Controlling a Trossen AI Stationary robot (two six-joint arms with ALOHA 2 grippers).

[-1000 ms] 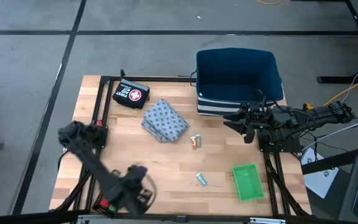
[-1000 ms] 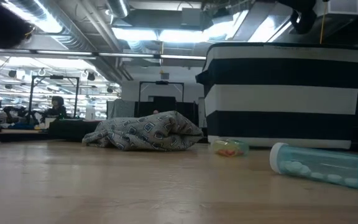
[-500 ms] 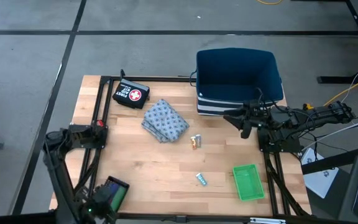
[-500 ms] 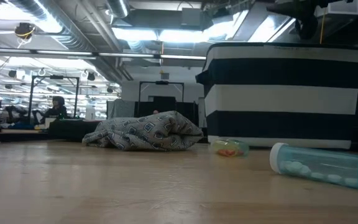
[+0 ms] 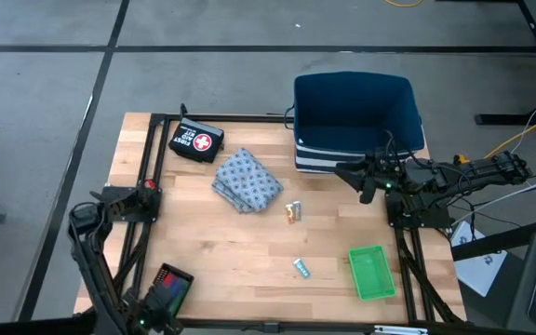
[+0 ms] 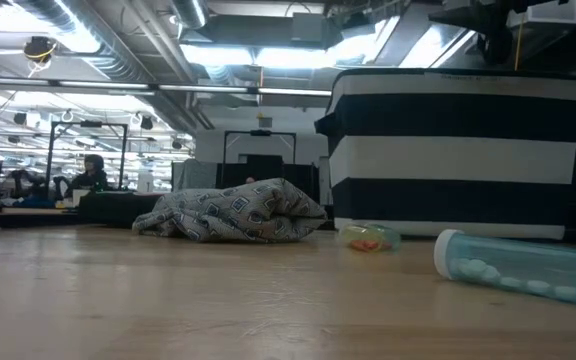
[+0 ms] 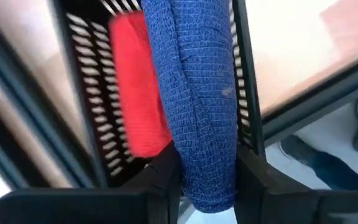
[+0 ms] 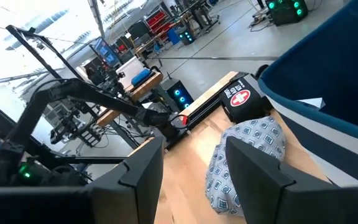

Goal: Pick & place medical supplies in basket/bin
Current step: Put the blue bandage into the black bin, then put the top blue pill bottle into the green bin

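Left wrist view, blue bandage roll (image 7: 197, 106) lengthwise between fingers (image 7: 253, 180)

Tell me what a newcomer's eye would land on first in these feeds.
Probably the dark blue bin with striped sides at the table's far right edge, the right gripper open and empty just in front of it. Next, the left gripper near the table's front-left corner, shut on a blue bandage roll. The patterned cloth lies mid-table.

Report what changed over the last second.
The left pincer, shut on the blue roll, pulled back from over the table toward its front-left corner. The right pincer, open, edged slightly toward the bin. The items on the table stayed put.
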